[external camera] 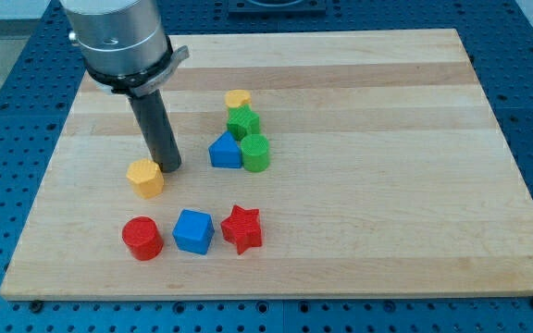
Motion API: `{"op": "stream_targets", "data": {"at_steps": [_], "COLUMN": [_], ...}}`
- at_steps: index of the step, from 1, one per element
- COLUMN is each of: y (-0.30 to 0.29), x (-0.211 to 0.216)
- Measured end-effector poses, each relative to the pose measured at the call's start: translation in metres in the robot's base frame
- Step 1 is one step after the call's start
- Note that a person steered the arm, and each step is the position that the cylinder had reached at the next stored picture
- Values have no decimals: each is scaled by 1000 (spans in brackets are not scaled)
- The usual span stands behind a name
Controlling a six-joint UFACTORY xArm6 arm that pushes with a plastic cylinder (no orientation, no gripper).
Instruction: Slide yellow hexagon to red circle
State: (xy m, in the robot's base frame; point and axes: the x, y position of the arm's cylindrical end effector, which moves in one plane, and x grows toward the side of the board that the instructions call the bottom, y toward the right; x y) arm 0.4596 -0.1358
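The yellow hexagon (145, 178) lies on the wooden board at the view's left of centre. The red circle (142, 238) sits below it, near the board's bottom edge, with a gap between them. My tip (170, 168) rests on the board just to the right of the yellow hexagon's upper edge, touching or almost touching it. The dark rod rises from there to the arm's grey body at the view's top left.
A blue cube (193, 230) and a red star (241, 228) stand in a row to the right of the red circle. A cluster sits right of my tip: a small yellow block (238, 99), a green block (243, 121), a blue triangle (224, 151), a green cylinder (255, 154).
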Motion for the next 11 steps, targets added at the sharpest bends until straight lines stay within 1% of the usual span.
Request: {"op": "stream_targets", "data": {"at_steps": [1, 2, 3, 4, 5, 6, 7, 8, 9, 10, 11], "y": [31, 12, -50, -73, -64, -99, -114, -113, -117, -150, -147], "x": [0, 10, 27, 32, 11, 2, 35, 71, 78, 79, 98]}}
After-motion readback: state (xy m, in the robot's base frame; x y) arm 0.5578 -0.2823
